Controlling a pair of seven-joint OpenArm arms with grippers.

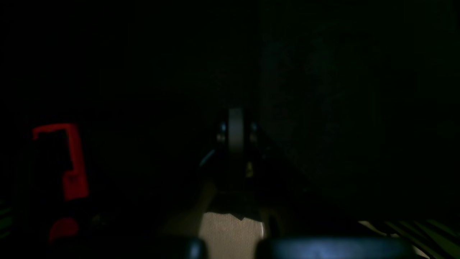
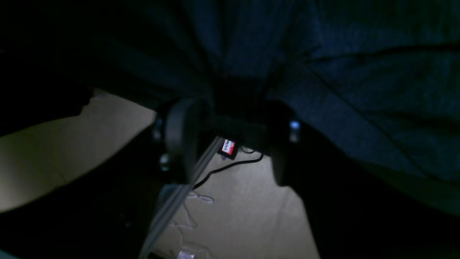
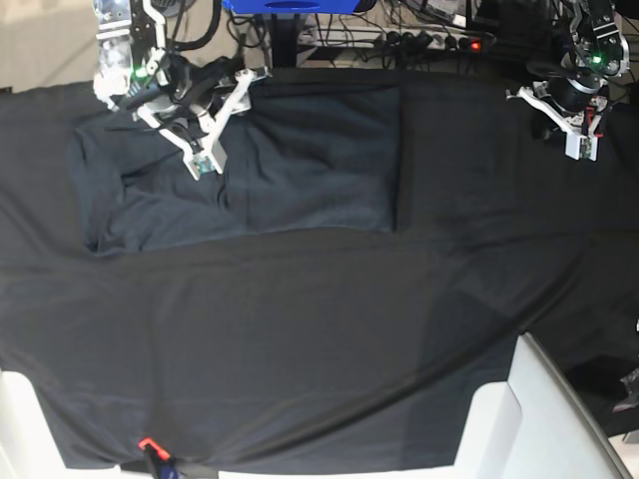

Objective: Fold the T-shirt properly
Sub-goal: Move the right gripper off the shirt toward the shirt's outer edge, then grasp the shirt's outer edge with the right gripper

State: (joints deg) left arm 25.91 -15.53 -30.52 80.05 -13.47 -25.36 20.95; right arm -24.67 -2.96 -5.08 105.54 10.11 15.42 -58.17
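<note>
The T-shirt (image 3: 300, 160) lies on the black table cloth (image 3: 319, 329) at the back left, dark grey and partly folded, with a straight right edge. My right gripper (image 3: 203, 165) is over the shirt's left half. In the right wrist view its fingers (image 2: 179, 144) stand apart, and creased T-shirt cloth (image 2: 359, 72) bunches just ahead of the right gripper (image 2: 233, 118); nothing is clamped between the fingers. My left gripper (image 3: 581, 150) hangs at the back right, away from the shirt. In the dark left wrist view the left gripper (image 1: 236, 115) is shut on nothing.
A power strip (image 3: 439, 40) and cables run behind the table's back edge. White blocks stand at the front right (image 3: 539, 419) and front left (image 3: 20, 419). A red clip (image 3: 148, 444) sits at the front edge. A red part (image 1: 73, 162) shows in the left wrist view.
</note>
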